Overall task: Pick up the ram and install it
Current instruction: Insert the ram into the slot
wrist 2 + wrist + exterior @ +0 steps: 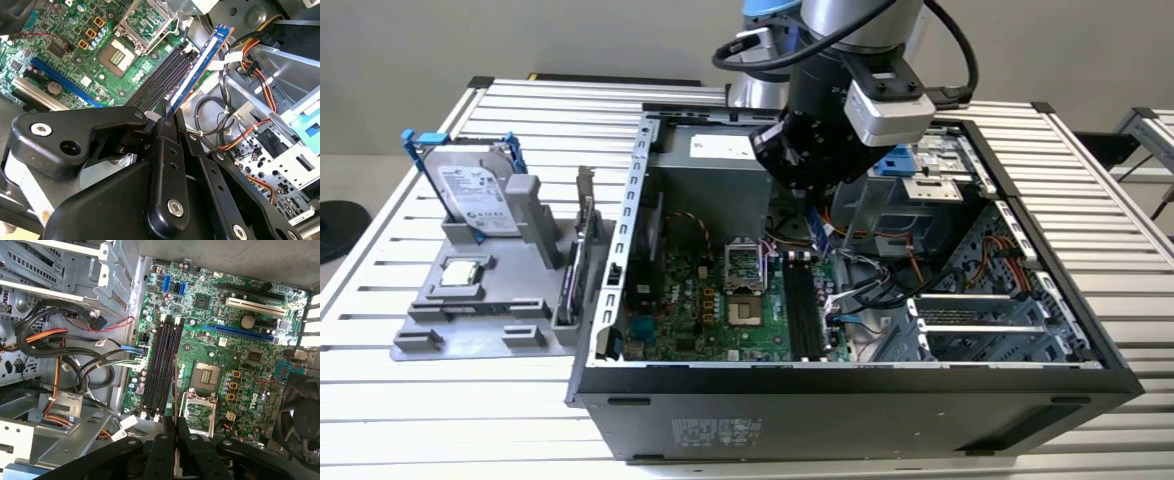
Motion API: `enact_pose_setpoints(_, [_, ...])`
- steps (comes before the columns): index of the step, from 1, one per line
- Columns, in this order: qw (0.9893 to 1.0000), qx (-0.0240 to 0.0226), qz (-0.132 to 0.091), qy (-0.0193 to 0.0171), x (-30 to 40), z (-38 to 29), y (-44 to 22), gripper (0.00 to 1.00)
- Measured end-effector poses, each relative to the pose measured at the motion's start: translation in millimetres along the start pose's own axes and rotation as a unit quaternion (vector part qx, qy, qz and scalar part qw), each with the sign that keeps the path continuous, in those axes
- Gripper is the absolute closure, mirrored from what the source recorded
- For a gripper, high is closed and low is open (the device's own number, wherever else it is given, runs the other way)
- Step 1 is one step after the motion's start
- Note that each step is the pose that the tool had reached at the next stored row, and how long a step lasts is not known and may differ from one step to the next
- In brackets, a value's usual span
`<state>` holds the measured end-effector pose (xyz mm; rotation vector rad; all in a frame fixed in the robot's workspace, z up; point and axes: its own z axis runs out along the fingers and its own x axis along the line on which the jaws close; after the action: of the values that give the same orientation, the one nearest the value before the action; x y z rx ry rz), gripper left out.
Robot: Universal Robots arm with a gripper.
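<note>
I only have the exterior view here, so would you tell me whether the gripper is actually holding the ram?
Observer: Yes. In the second wrist view the gripper is shut on the ram, a blue stick pinched at one end.
Operator: Thank you. Where does it sit relative to the memory slots?
Observer: In the first wrist view the ram shows edge-on as a thin line, above the board beside the dark memory slots, not seated in one.
Operator: Are those slots free?
Observer: In both wrist views the slots look empty.
Operator: Is the processor socket covered?
Observer: No, the socket lies open, its metal frame lifted.
</note>
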<state>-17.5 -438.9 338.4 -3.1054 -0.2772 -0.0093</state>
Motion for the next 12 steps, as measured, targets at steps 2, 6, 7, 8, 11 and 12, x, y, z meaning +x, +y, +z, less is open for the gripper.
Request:
enact_pose_setpoints(2, [1.0, 0.0, 0.0, 0.0, 0.0, 0.6, 0.0, 1.0])
enact_pose_setpoints(6, [1.0, 0.0, 0.0, 0.0, 0.0, 1.7, 0.1, 1.0])
enact_pose_setpoints(7, [1.0, 0.0, 0.0, 0.0, 0.0, 2.0, 0.1, 1.0])
enact_pose_setpoints(8, [1.0, 0.0, 0.0, 0.0, 0.0, 2.2, 0.1, 1.0])
enact_pose_setpoints(11, [1.0, -0.0001, 0.0, 0.0, 0.0, 3.0, 0.1, 1.0])
enact_pose_setpoints(12, [1.0, 0.0, 0.0, 0.0, 0.0, 3.3, 0.1, 1.0])
